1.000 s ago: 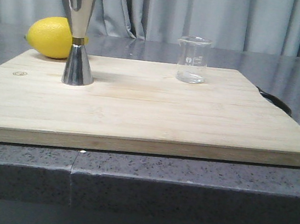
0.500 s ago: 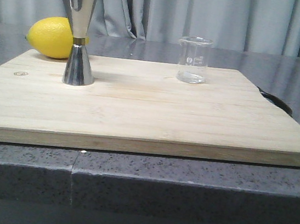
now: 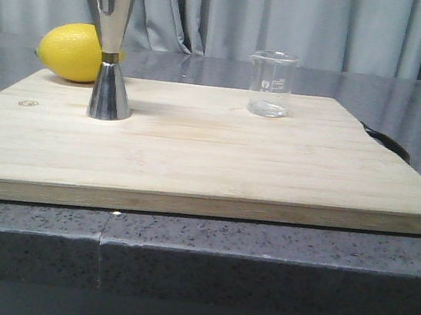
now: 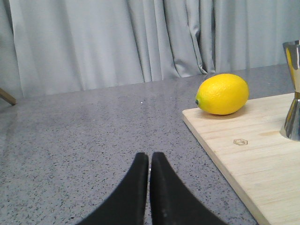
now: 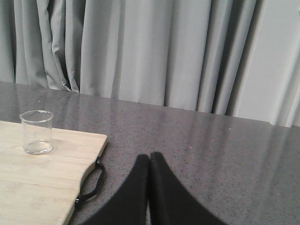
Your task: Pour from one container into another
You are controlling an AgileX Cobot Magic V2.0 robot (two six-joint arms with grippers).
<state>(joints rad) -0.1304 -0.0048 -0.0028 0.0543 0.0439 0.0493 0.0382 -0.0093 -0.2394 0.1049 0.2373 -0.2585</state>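
The clear glass beaker (image 3: 270, 84) stands upright at the back right of the wooden board (image 3: 210, 157); it also shows in the right wrist view as the beaker (image 5: 36, 132). The steel jigger (image 3: 110, 51) stands upright at the board's back left, with part of the jigger (image 4: 293, 91) at the edge of the left wrist view. My left gripper (image 4: 149, 157) is shut and empty over the grey counter, off the board's left side. My right gripper (image 5: 149, 156) is shut and empty over the counter, beyond the board's right end. Neither gripper appears in the front view.
A yellow lemon (image 3: 73, 52) lies behind the jigger on the board, also seen as the lemon (image 4: 222, 93). A black handle loop (image 5: 91, 183) hangs off the board's right end. Grey curtains (image 3: 290, 20) close off the back of the speckled counter (image 3: 258, 265).
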